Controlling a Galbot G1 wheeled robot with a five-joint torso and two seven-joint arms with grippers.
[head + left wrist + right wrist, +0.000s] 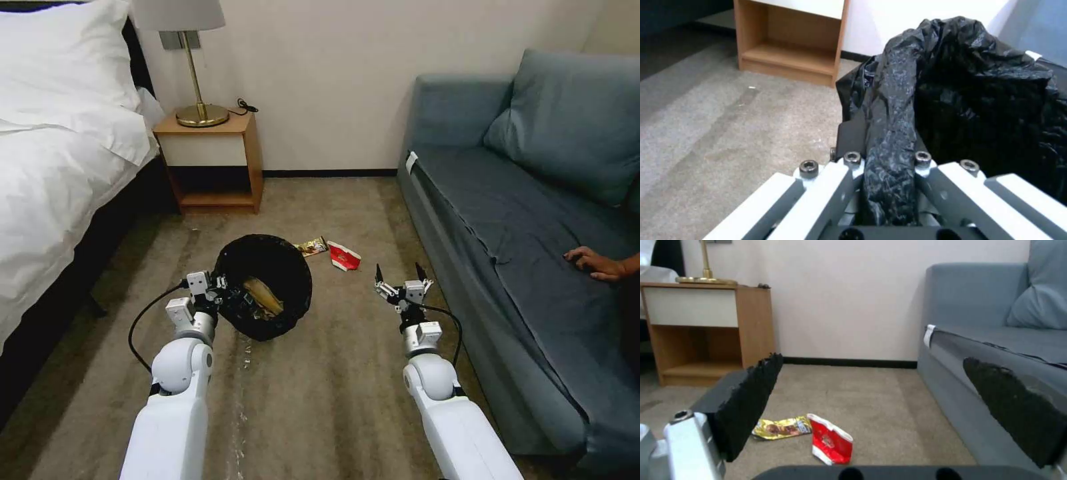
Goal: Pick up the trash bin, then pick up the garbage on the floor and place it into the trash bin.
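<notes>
- On my far left I see a bed with smooth white linen, and beside it a boxy wooden nightstand carrying a brass-based lamp.
- My left gripper is clamped tight on the rim of the small round trash bin lined with a crinkly black plastic bag; in the left wrist view a glossy, wrinkled fold of the liner is pinched between the jaws.
- Inside the bin lie a crumpled brown paper piece and something I can't identify.
- Just beyond the bin, on the short-pile beige carpet, lie a shiny gold snack wrapper and, right beside it, a crushed red-and-white carton.
- My right gripper hovers above the carpet near the carton, its rough black pads spread wide, gripping nothing.
- On the right stands a grey-blue fabric sofa.
</notes>
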